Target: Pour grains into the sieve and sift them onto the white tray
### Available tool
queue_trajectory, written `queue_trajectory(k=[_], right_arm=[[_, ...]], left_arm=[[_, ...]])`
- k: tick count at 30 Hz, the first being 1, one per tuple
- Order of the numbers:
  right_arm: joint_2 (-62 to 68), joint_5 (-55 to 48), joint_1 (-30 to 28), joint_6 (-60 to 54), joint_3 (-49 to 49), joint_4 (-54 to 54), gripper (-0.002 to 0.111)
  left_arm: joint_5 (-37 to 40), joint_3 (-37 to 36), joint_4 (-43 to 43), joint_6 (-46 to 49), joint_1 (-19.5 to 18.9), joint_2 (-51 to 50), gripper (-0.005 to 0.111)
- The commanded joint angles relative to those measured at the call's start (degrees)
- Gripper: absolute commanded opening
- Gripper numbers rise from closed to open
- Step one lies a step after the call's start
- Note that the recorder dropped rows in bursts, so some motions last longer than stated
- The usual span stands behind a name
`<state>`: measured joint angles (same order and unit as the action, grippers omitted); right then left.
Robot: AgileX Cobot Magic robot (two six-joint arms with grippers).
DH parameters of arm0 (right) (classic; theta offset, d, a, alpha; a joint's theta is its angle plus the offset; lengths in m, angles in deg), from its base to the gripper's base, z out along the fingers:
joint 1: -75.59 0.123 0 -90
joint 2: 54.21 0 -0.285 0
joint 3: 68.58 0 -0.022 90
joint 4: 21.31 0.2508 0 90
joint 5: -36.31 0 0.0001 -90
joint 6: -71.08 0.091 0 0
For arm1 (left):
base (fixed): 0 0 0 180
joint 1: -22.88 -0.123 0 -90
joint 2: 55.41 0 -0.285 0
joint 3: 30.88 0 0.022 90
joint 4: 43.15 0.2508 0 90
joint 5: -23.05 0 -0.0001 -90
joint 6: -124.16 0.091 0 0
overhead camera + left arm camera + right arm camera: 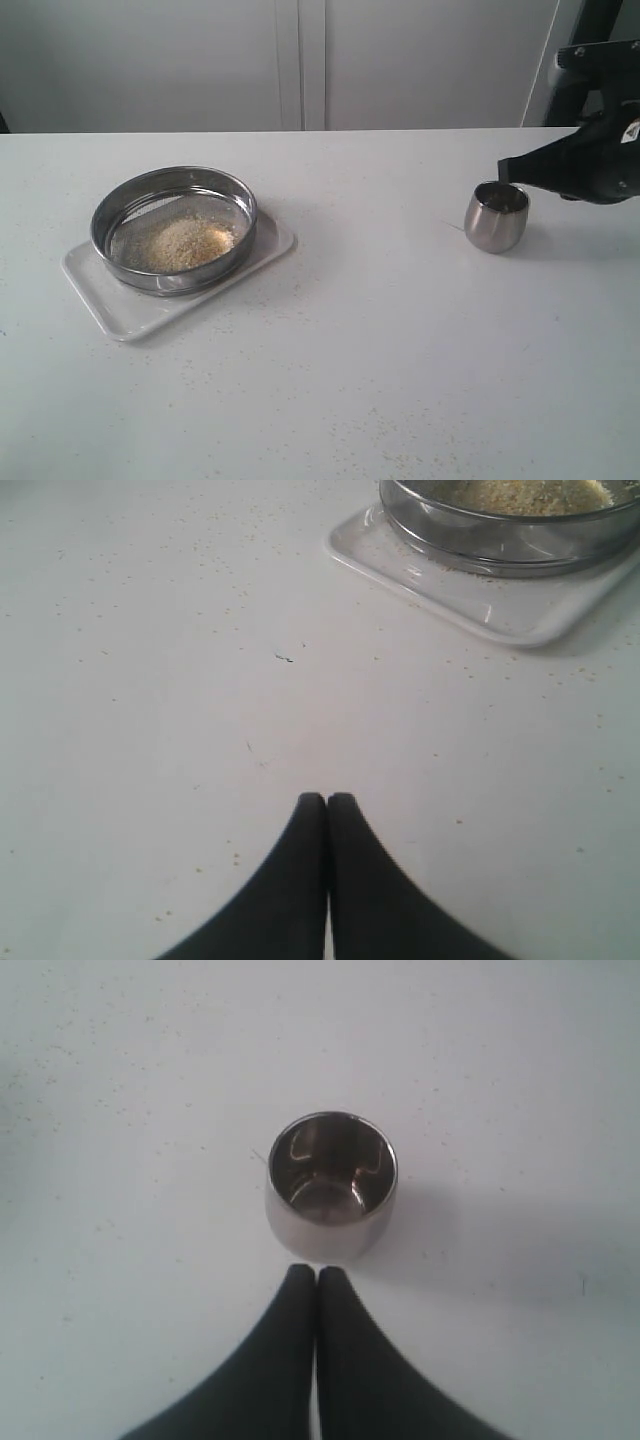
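With grains [185, 243] in the sieve [175, 284], open your left gripper [327, 798] (fingers together, like the right gripper [317, 1272], holding nothing), clasp the sieve's rim, shake gently above the tray [110, 300].

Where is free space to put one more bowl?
Free: white tabletop between the flat white rectangular tray and the small rounded steel cup, also nearer the camera. Crowded: the wide round steel sieve fills the tray; the right gripper crowds the cup.

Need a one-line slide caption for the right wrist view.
Right gripper shut, close beside the empty steel cup standing upright on the white table.
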<state>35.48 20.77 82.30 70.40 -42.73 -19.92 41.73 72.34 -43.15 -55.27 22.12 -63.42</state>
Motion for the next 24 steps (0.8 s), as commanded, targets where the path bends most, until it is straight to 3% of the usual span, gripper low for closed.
queue_trajectory(k=[1, 24], right_arm=[[-2.77, -5.48, -0.44, -0.66, 0.14, 0.09, 0.0], [-17.88, -28.94, -0.44, -0.66, 0.14, 0.31, 0.0]], left_arm=[[0.41, -0.44, 0.0, -0.56, -0.07, 0.22, 0.0], [0.41, -0.44, 0.0, -0.56, -0.07, 0.22, 0.0]])
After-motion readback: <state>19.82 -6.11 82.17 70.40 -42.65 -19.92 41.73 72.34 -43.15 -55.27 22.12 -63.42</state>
